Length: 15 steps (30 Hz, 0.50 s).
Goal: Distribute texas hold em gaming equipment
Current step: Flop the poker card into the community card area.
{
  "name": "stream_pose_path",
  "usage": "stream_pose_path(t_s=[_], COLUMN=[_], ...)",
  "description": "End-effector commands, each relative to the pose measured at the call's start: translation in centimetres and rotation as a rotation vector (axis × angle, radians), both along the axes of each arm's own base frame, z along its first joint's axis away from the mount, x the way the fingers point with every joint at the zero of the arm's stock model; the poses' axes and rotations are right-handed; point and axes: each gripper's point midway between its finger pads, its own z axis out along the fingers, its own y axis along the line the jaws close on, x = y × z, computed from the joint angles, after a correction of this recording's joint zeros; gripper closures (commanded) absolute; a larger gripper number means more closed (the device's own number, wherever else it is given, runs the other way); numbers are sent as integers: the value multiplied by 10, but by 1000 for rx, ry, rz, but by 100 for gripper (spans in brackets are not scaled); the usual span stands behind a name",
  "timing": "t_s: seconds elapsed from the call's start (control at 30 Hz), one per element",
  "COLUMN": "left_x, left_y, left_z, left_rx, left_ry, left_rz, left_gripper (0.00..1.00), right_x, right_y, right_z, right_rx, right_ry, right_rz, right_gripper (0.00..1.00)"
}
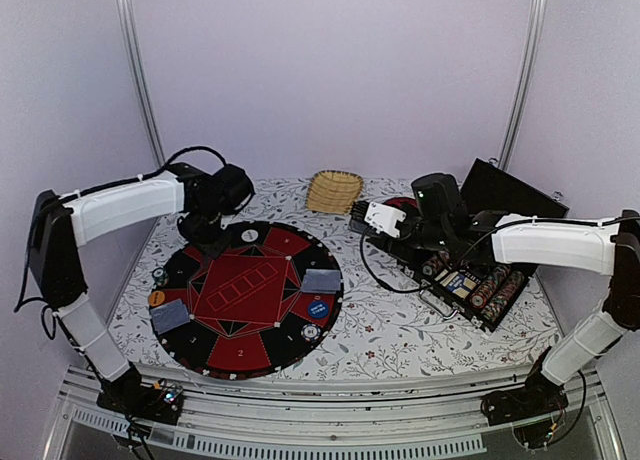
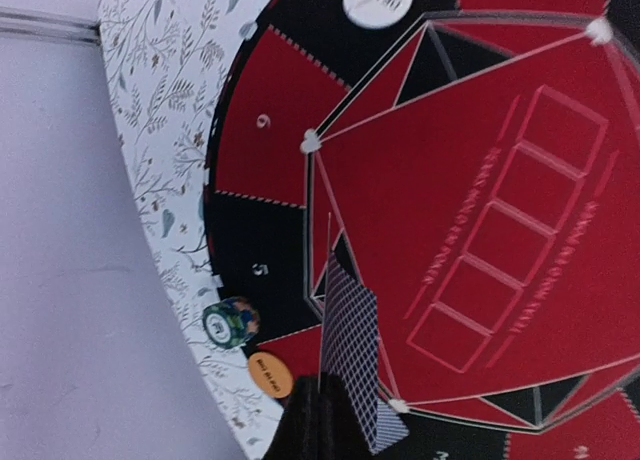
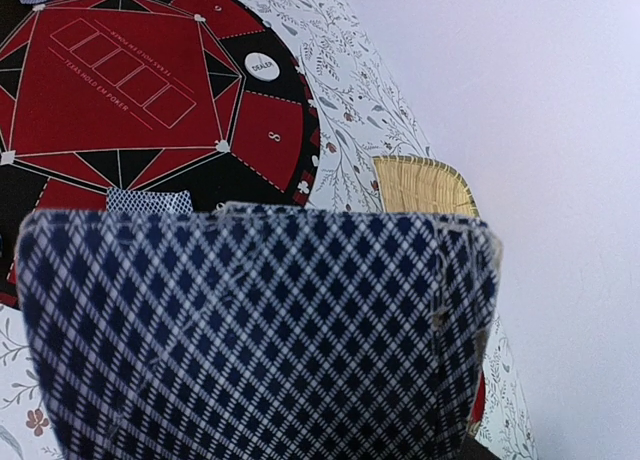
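The flower-patterned table (image 1: 400, 330) is carrying a round red-and-black poker mat (image 1: 240, 352) on its left half. An open case (image 1: 447, 305) holding rows of chips is sitting on the right half. A straw basket (image 1: 333, 191) is lying at the far edge, between the two arms.

The right gripper (image 1: 372, 218) is hovering between the mat and the case, and it is clamping a deck (image 3: 250, 330) of blue-checked cards. The deck is filling the right wrist view and hiding the fingers. The left gripper (image 2: 325, 412) is hanging over the far-left part of the mat. Its dark fingers (image 2: 300, 425) are pinching a tilted card (image 2: 352, 360), which is showing almost edge-on.

One flat card (image 1: 320, 280) is lying at the mat's right rim and another dealt card (image 1: 170, 315) at its near-left rim. A blue chip (image 1: 317, 307) and a white chip (image 1: 311, 331) are sitting just near of the right one. An orange button (image 1: 157, 298) and a striped chip (image 1: 159, 276) are resting at the left rim. A white dealer button (image 1: 249, 236) is lying at the far rim.
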Motion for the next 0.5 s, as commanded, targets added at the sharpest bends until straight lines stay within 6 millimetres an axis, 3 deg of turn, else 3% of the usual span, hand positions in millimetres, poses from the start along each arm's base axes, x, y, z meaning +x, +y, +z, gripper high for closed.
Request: stream_pose_path(t_s=[0.0,0.13,0.3,0.47], left_x=[-3,-16,-54,-80], left_y=[26,15,-19,-34], left_z=[-5,-39,-96,-126], left_rx=[338,443,374,327], left_ry=[-49,-4,170,292], left_rz=[-18,-133,-289,-370], left_gripper=[100,100,100,100], right_x=[-3,-4,-6,-7], right_y=[0,-1,0,-1], right_z=[19,22,25,27], right_rx=[48,55,64,66], right_ry=[-29,-32,-34,-37], right_rz=[12,11,22,21], right_gripper=[53,53,53,53])
